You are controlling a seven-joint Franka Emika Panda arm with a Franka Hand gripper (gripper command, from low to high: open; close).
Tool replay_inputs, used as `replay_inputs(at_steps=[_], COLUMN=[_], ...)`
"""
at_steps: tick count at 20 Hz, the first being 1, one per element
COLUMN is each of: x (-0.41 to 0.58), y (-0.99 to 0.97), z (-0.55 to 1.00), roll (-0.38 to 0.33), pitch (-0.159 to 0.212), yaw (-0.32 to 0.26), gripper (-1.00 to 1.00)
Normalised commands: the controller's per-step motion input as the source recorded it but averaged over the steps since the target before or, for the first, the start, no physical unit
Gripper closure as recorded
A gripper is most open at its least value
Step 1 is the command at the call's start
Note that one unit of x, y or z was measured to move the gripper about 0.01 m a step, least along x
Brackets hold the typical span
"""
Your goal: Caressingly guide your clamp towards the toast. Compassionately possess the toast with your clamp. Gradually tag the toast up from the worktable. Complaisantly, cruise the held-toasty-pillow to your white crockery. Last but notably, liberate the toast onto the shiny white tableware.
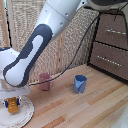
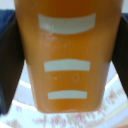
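Clamp (image 1: 12,103) is closed on the toast (image 1: 12,104), held upright between the dark-blue fingers (image 1: 6,104), just above the white crockery (image 1: 25,113) at the worktable (image 1: 85,107) edge on the exterior view's left. Whether the toast touches the plate cannot be told.

Pink cup (image 1: 45,81) stands near the plate, toward the back edge of the worktable; blue cup (image 1: 80,83) is farther to the exterior view's right, well apart from the plate. Dark drawer cabinet (image 1: 111,42) sits at the back corner on the exterior view's right. A black cable (image 1: 80,50) hangs from the arm (image 1: 37,45) down in front of the pink cup. Nothing stands between toast and plate.

Wrist view only: toast (image 2: 69,55) fills the frame, orange face with three pale bars, dark fingers (image 2: 10,65) pressed on both sides, plate rim (image 2: 75,117) with faint pattern below it. Cups, cabinet and arm show only in the exterior view.
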Motion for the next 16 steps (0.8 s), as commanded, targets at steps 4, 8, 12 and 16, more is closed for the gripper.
replay_inputs(at_steps=[4, 8, 12, 16], x=[0.149, 0.151, 0.023, 0.076], y=[0.31, 0.19, 0.09, 0.01], z=[-0.04, 0.0, 0.16, 0.49], roll=[-0.268, -0.281, -0.272, -0.179], pitch=[-0.078, -0.042, -0.066, -0.027], yaw=[0.01, 0.033, -0.002, 0.0], gripper=[1.0, 1.0, -1.0, -1.0])
